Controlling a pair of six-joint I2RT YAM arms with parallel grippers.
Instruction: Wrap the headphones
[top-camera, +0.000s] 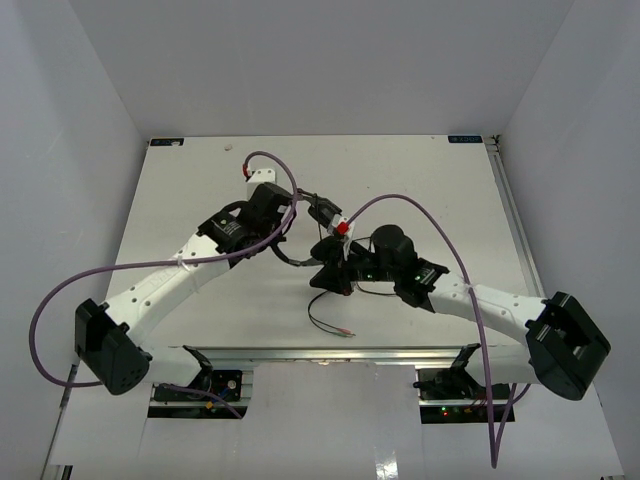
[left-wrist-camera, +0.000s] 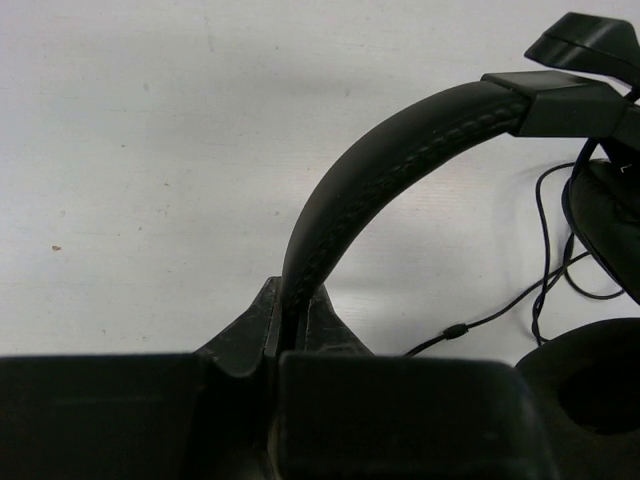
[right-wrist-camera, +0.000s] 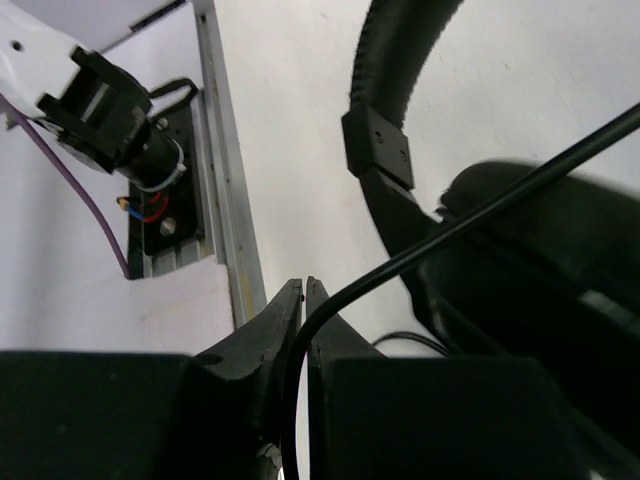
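While in left gripper (left-wrist-camera: 293, 300), black headphones (left-wrist-camera: 400, 160).

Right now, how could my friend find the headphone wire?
In the middle of the white table are the black headphones. The wire runs through the right gripper and trails toward the near edge. It is thin and black, unlike the thick purple cables.
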